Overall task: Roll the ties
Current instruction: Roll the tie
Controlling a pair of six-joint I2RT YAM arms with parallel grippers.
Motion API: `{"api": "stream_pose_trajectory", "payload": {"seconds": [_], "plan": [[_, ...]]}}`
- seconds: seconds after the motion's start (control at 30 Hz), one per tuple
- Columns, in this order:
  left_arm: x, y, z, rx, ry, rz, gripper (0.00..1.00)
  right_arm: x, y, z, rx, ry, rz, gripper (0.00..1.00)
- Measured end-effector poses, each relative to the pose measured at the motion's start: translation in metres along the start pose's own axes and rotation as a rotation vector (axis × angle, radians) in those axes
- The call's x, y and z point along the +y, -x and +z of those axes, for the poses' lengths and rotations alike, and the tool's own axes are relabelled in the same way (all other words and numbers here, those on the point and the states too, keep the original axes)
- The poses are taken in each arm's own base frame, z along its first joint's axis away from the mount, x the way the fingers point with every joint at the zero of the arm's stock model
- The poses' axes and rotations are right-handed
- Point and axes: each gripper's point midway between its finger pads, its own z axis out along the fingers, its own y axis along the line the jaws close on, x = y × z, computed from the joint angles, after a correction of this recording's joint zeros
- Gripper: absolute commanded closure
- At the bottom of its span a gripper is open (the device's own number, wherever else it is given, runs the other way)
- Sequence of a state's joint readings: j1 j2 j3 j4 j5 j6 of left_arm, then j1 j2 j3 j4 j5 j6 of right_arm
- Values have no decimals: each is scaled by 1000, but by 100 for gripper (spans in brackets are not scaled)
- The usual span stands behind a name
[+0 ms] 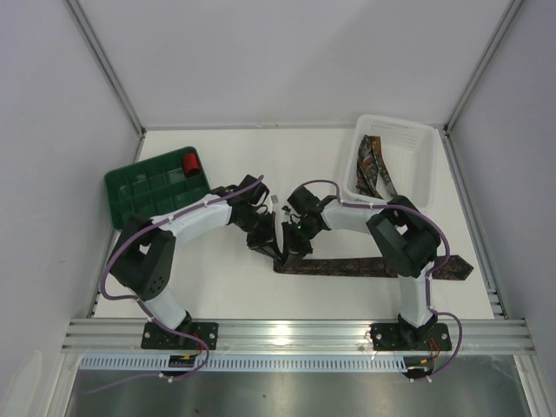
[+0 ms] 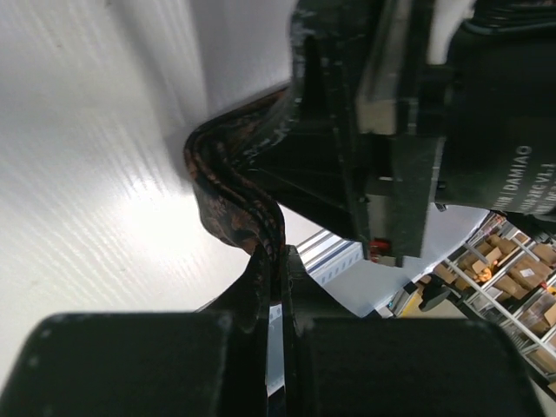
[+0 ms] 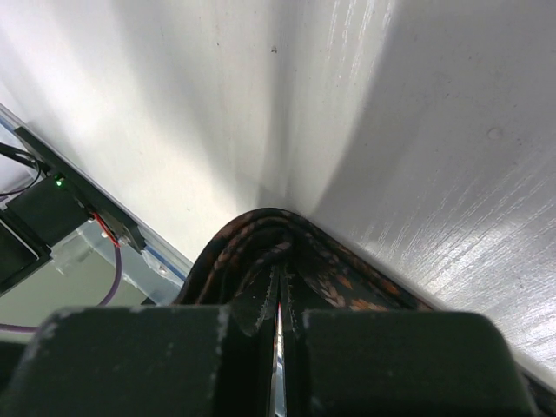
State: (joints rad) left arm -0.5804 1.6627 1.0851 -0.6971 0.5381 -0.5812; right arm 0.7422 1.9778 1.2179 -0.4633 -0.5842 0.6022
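Note:
A dark patterned tie (image 1: 373,267) lies flat along the near part of the table, its pointed end at the right. Its left end is folded up between both grippers. My left gripper (image 1: 263,236) is shut on that fold; in the left wrist view the tie (image 2: 228,193) curves out of the closed left gripper (image 2: 280,265) toward the right gripper's body (image 2: 391,130). My right gripper (image 1: 295,240) is shut on the same end; in the right wrist view the tie (image 3: 252,234) loops over its closed right gripper (image 3: 280,291). More ties (image 1: 373,167) lie in the white basket.
A white basket (image 1: 417,143) stands at the back right. A green compartment tray (image 1: 143,191) at the back left holds a small red roll (image 1: 191,162). Both arms meet at the table's middle. The aluminium rail (image 1: 295,334) runs along the near edge.

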Motion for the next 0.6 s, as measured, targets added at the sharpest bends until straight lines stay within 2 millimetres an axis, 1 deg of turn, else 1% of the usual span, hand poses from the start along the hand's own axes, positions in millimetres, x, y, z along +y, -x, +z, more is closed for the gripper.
{"api": "stream_pose_trajectory", "payload": {"seconds": [0.17, 0.23, 0.6], "plan": [[-14, -1, 3, 11, -23, 15, 98, -1, 0, 1, 1, -2, 1, 98], [-17, -1, 7, 15, -26, 22, 98, -1, 0, 1, 1, -2, 1, 98], [-9, -2, 22, 51, -2, -14, 100, -9, 0, -1, -3, -16, 20, 97]]}}
